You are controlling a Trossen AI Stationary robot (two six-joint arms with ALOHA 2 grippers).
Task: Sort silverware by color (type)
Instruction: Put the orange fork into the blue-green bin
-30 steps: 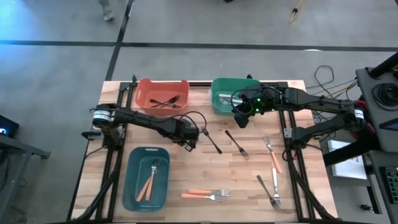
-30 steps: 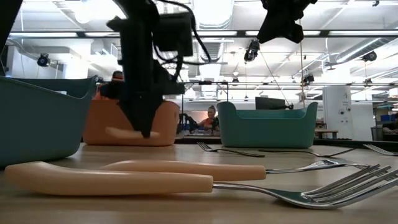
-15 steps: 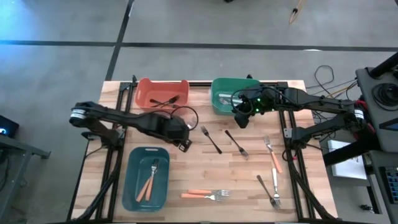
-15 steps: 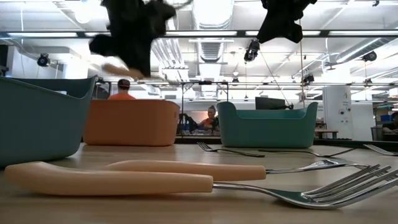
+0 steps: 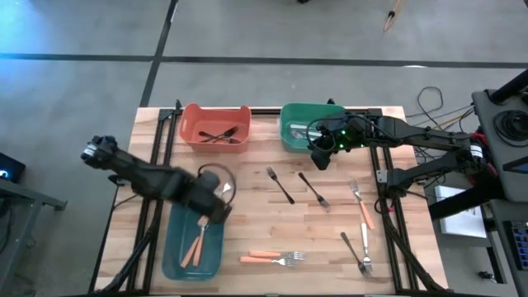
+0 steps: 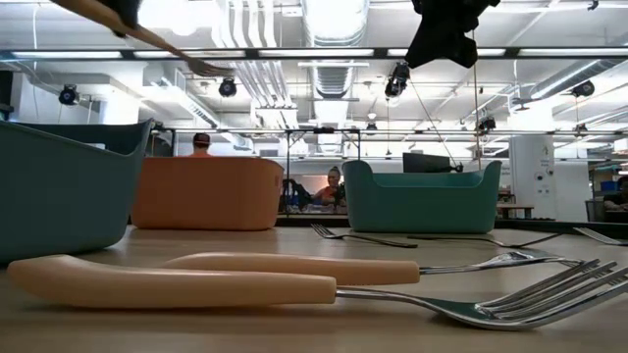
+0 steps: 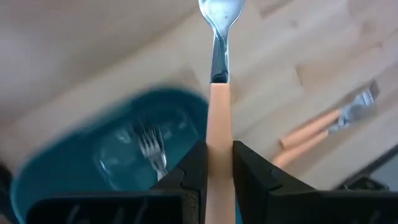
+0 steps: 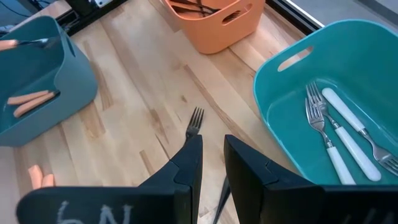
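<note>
My left gripper (image 5: 213,203) hangs above the far end of the blue bin (image 5: 171,239), shut on an orange-handled fork (image 7: 219,93). In the low view the fork (image 6: 157,41) shows high at the left. The bin holds orange-handled forks (image 5: 196,239). My right gripper (image 5: 318,158) hovers beside the green bin (image 5: 287,132), its fingers a narrow gap apart with nothing between them (image 8: 212,163). On the table lie two black forks (image 5: 280,186) (image 5: 314,190), orange-handled forks (image 5: 272,258) (image 5: 360,203) and a white-handled utensil (image 5: 356,252). My left gripper pinches the fork's orange handle (image 7: 219,134) between its two fingers (image 7: 194,168), coming from above and pointing steeply down. The fingers lie across the handle. The metal tines stick out past them. The fork is lifted clear and slants slightly tines-down (image 6: 204,67).
The red bin (image 5: 191,132) at the far edge holds black utensils. White-handled pieces (image 8: 339,134) lie in the green bin. Bare wood lies between the bins and the loose forks.
My left gripper has risen from the table's middle and swung toward the near left, ending above the blue bin. It has turned about its wrist on the way. The orange-handled fork has gone with it, lifted off the table.
</note>
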